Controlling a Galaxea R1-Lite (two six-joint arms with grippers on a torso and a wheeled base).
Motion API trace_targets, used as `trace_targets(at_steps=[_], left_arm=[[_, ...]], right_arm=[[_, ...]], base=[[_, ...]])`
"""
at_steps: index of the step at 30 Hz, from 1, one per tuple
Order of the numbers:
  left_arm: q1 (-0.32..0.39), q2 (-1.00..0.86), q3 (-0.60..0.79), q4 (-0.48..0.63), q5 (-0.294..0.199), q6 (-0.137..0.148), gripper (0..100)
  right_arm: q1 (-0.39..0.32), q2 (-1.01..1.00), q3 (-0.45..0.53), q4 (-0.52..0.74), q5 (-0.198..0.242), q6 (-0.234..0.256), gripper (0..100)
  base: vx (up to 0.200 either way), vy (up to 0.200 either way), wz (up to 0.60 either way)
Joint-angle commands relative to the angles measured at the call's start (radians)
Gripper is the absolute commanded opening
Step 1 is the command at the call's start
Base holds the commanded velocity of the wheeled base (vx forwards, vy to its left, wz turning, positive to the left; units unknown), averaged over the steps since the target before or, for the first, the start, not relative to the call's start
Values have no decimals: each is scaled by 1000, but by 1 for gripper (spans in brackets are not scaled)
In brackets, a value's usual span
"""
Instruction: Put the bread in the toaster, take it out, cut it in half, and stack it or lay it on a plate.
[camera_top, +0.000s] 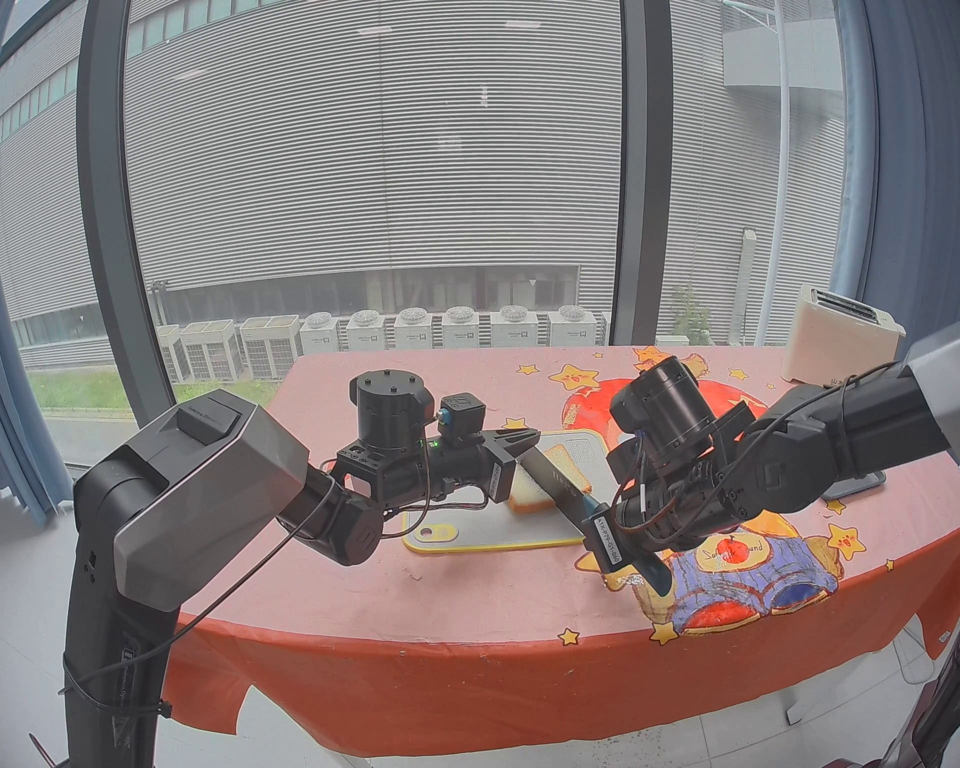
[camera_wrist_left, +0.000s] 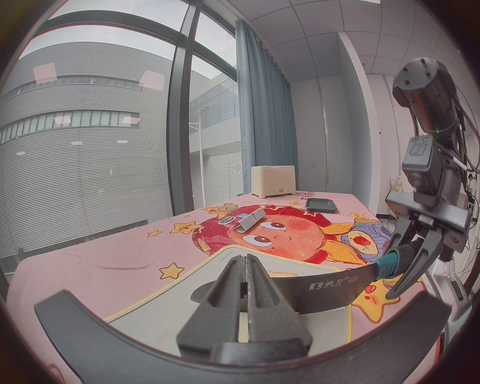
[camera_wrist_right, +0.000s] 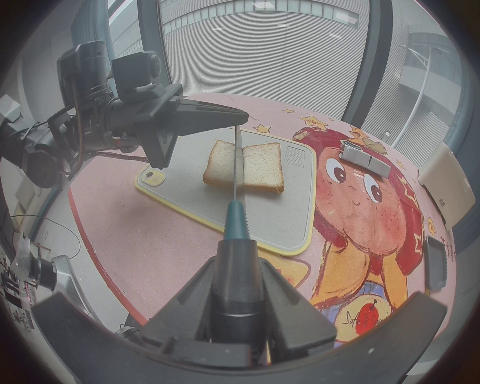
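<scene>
Bread (camera_wrist_right: 260, 167) on cutting board (camera_wrist_right: 190, 195), right hand (camera_wrist_right: 235, 270) gripping knife (camera_wrist_left: 325, 287), left hand (camera_wrist_left: 245, 265) pinched closed

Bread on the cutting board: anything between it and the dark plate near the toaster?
Yes. The knife blade crosses over the bread; the right claw holding it, with its arm, hangs between the cutting board and the plate.

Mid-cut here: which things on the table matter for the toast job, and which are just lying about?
Job: bread, knife in right hand, cutting board, left hand, toaster, dark plate.
Lying about: grey folded piece on the tablecloth.
</scene>
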Motion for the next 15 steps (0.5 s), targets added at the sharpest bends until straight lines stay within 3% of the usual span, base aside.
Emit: trace_targets(at_steps=[1,7,15], left_arm=[[3,1,-3,7,-1,-1,0],[6,13,-8,51,-1,1,0],[6,11,-2,42,-1,1,0]], right_arm=[[-1,-6,-45,6,1,0,0],[-9,-7,-72,9,1,-1,0],[-10,2,11,7,1,2,0]], base=[[0,0,0],[0,0,0],[0,0,0]])
